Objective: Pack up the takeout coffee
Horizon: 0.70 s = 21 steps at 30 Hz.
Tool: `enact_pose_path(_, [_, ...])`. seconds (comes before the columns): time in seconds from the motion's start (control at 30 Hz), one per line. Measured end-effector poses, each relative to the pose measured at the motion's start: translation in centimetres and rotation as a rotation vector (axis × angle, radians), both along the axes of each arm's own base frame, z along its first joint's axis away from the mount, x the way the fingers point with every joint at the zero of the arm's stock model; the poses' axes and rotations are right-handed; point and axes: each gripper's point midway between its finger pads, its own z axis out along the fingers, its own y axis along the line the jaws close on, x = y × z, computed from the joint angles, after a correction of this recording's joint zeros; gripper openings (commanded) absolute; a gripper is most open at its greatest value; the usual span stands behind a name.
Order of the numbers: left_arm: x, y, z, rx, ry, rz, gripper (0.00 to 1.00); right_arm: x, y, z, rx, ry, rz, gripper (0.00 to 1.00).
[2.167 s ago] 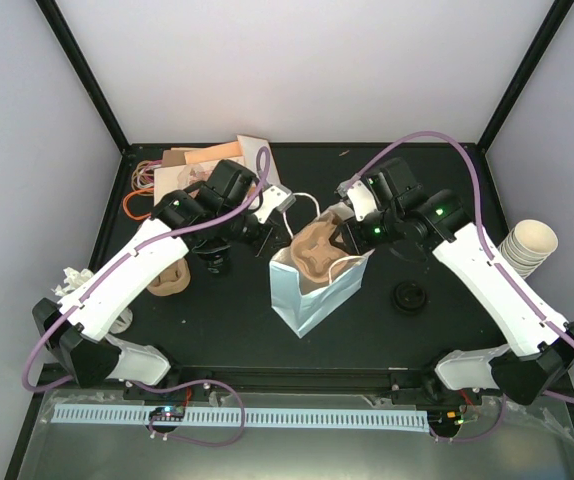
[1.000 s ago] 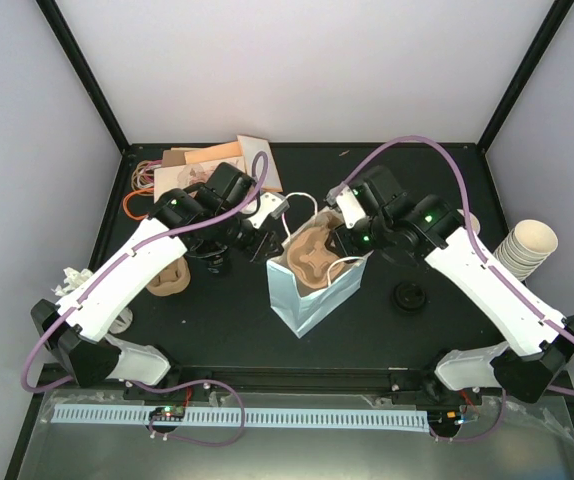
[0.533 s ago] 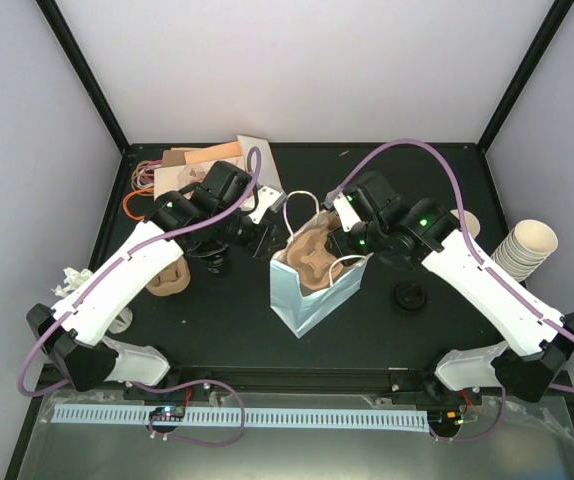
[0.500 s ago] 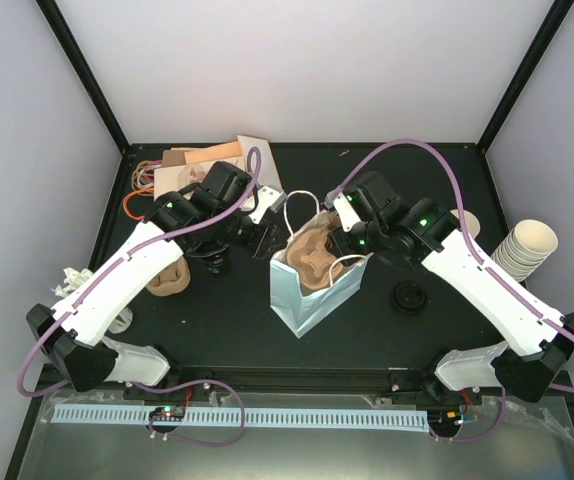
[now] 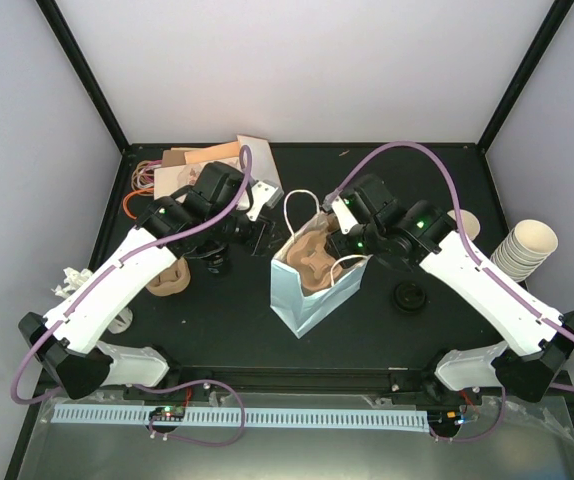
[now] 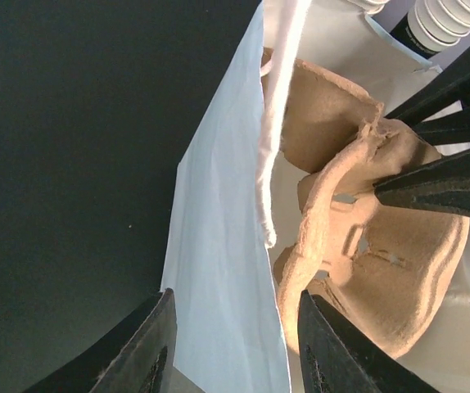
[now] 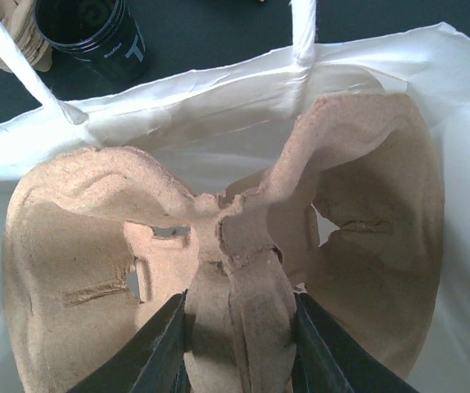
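The takeout coffee shows as a black disc on the table, right of the white paper bag and apart from both grippers. A brown pulp carrier sits in the bag's mouth. My right gripper is shut on the carrier's raised centre ridge. At the bag's left rim, my left gripper stands open. The bag's thin wall runs loose between its fingers, and a white handle hangs free.
A black tub with white lettering stands left of the bag, beside a second brown carrier. Stacked cream cups are at the right edge. Paper sleeves and orange bands lie at the back left.
The left jaws have widened and let the bag's rim go; the handle now stands free. The right gripper has pushed the carrier a little deeper into the bag.
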Motion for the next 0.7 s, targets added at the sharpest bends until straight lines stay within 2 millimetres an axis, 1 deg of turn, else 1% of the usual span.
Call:
enact_pose_path(0.23, [0.5,0.0,-0.1,-0.002,-0.014,0.018,0.47,-0.1,0.1,-0.1,-0.006,-0.005,0.000,0.33])
enact_pose_path(0.33, [0.6,-0.1,0.3,-0.014,-0.027,0.021,0.47,-0.1,0.1,-0.1,-0.009,-0.007,0.000,0.33])
enact_pose_path(0.6, [0.6,0.0,2.1,-0.072,-0.088,0.034,0.48,-0.1,0.1,-0.1,-0.011,-0.007,0.001,0.34])
enact_pose_path(0.7, [0.8,0.0,2.3,-0.092,-0.111,0.046,0.51,-0.1,0.1,-0.1,-0.012,-0.008,0.001,0.34])
